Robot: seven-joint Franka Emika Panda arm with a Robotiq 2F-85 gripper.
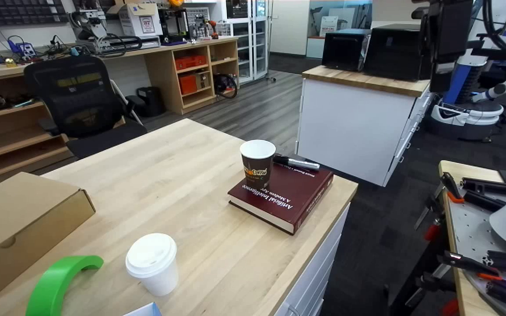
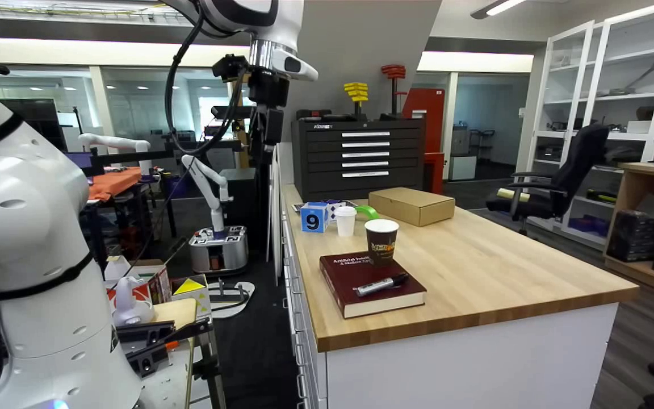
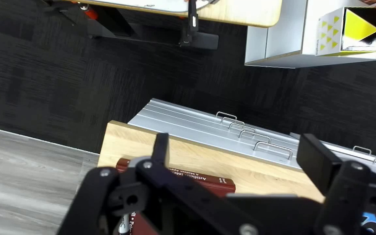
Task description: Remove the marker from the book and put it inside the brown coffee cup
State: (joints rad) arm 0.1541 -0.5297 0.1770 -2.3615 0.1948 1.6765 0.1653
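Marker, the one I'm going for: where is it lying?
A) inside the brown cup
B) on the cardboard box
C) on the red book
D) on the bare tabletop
C, since both exterior views show the marker lying on the cover of the red book, near the brown cup.

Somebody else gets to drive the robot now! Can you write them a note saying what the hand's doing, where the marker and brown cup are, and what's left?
The black two-fingered hand is open, up in the air and holding nothing.
The slim grey, black-capped marker lies on the dark red hardcover book.
The small brown paper cup stands upright on the same book, apart from the marker.
Done: nothing yet; the marker is not in the cup.
Left: grasp the marker, lift it off and put it into the brown cup, not the white lidded cup.
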